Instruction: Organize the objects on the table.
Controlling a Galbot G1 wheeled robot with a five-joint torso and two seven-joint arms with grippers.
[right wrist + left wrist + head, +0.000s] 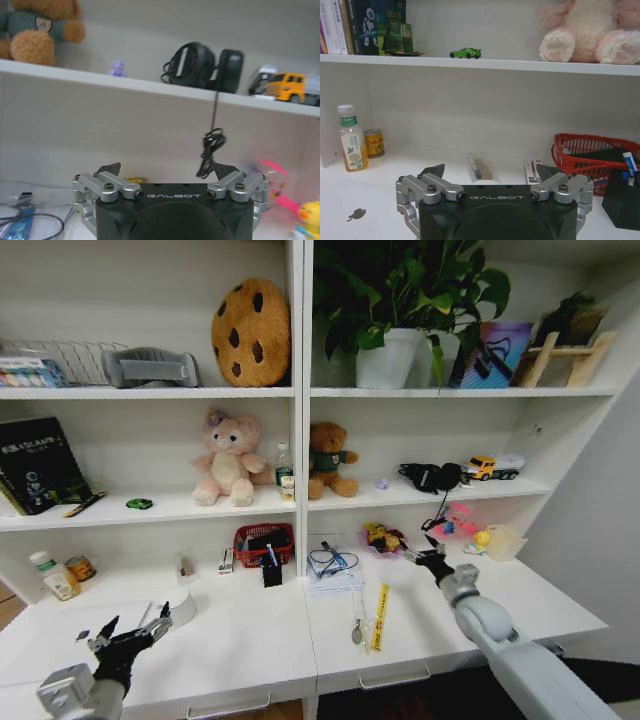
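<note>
Your left gripper (130,632) hangs spread wide and empty over the table (240,640), the green toy car (465,53) well beyond its fingers on the shelf (520,65); your right gripper (425,558) is also spread, holding nothing.

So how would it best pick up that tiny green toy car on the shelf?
Probably across its two long sides, coming from the open front of the shelf. The green toy car stands on its wheels, side-on to the left gripper, with clear shelf around it. Its body is low and narrow, so open fingers should span it easily.
</note>
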